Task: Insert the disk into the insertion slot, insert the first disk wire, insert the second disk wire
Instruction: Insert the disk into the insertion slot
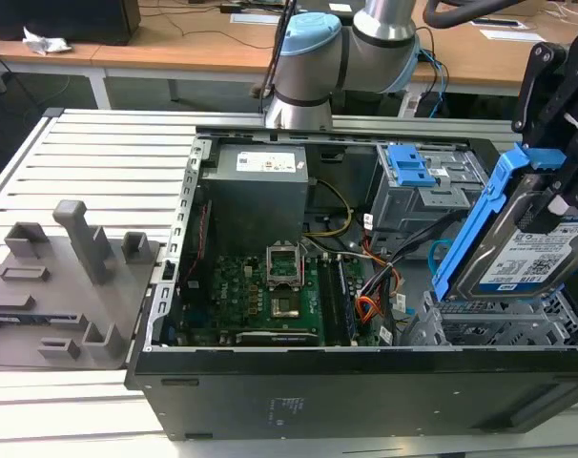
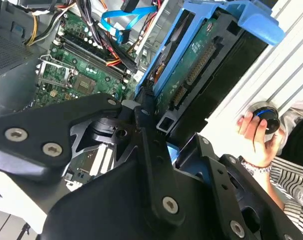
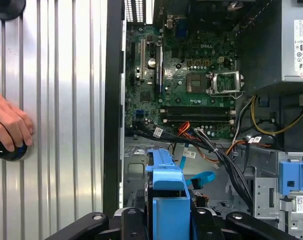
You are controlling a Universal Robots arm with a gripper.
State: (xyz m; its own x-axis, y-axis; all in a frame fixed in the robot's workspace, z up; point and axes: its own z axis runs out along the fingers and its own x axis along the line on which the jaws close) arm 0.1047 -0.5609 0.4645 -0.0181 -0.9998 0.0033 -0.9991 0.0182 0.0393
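My pincer (image 1: pixel 556 186) is pinched on the disk (image 1: pixel 529 256) by its blue carrier frame (image 1: pixel 480 224). I hold it tilted, lower end down, just above the insertion slot (image 1: pixel 504 324) at the exterior view's right of the open computer case (image 1: pixel 270 401). The disk is not seated yet. The tilt worries me: a carrier corner could catch on the slot's perforated rim and jam, or twist in my grip. The second disk wire (image 1: pixel 440 250) loops just beside the carrier's lower end, so it could get trapped beneath the disk and kinked.
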